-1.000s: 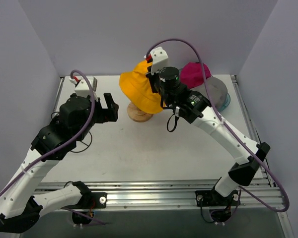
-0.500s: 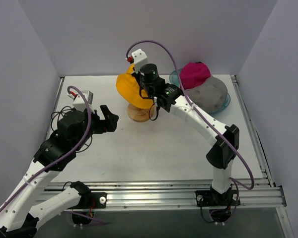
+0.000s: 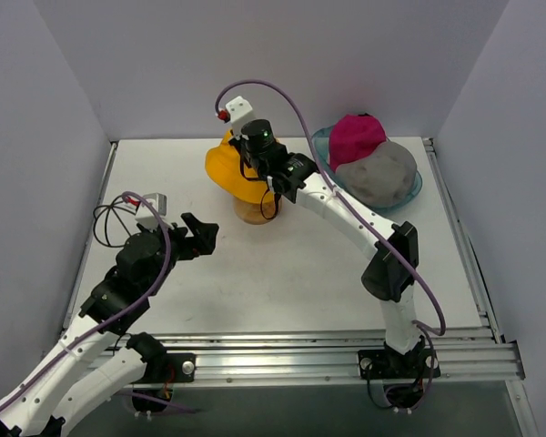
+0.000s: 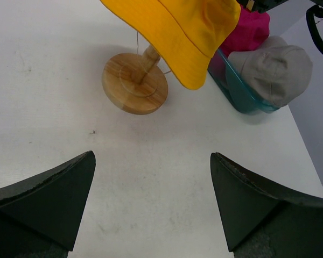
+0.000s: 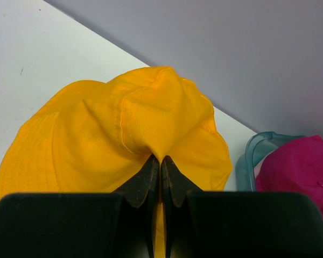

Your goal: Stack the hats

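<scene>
My right gripper (image 5: pixel 161 159) is shut on a pinch of the mustard yellow hat (image 5: pixel 97 129), near its crown. That hat (image 3: pixel 226 168) hangs tilted over the top of the round wooden stand (image 3: pixel 253 215), with the stand's post and base (image 4: pixel 134 83) showing under its brim (image 4: pixel 177 32). At the back right, the magenta cap (image 3: pixel 357 137) and the grey hat (image 3: pixel 378 173) lie together in a teal bowl (image 3: pixel 417 189). My left gripper (image 3: pixel 198 235) is open over bare table, left of the stand and nearer to me, with nothing between its fingers (image 4: pixel 59 188).
Grey walls close in the table on the left, back and right. The teal bowl (image 4: pixel 231 88) stands just right of the wooden stand. A metal rail (image 3: pixel 282 350) runs along the near edge.
My right arm has carried the yellow hat left and down, over the stand. My left arm has moved down.
</scene>
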Controlling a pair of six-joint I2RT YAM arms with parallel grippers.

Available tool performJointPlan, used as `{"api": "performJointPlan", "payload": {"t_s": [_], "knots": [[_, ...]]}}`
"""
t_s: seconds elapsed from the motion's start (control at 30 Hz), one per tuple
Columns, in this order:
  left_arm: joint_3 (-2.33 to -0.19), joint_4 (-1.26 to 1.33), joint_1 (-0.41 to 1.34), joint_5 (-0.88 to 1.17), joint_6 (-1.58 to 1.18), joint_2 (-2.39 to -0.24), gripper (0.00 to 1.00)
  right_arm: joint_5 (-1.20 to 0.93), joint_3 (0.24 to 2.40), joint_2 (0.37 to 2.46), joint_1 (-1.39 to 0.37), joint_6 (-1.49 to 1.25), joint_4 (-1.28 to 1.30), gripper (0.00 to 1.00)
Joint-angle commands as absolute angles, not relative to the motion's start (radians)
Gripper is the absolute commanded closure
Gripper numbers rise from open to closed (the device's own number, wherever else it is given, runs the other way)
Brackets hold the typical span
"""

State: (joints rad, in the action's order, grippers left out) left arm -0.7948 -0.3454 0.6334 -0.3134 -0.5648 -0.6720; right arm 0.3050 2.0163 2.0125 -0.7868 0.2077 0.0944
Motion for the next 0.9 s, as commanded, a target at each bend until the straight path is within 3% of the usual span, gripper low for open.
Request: {"api": "performJointPlan", "payload": {"t_s": [0.0, 0.7, 0.87], "knots": [[-0.746, -0.201, 0.629, -0.344, -0.568, -0.646, 0.03, 0.304, 2.066, 2.037, -0.811, 0.218, 0.060, 1.00], [-0.598, 0.044, 0.630, -0.333, -0.497, -0.710, 0.06, 0.379, 1.988, 2.054, -0.839, 0.158, 0.060, 0.96], [-0.581, 0.046, 0.629, -0.364, -0.477, -0.698, 0.06, 0.413, 1.970, 2.026, -0.838, 0.140, 0.064, 0.85]]}}
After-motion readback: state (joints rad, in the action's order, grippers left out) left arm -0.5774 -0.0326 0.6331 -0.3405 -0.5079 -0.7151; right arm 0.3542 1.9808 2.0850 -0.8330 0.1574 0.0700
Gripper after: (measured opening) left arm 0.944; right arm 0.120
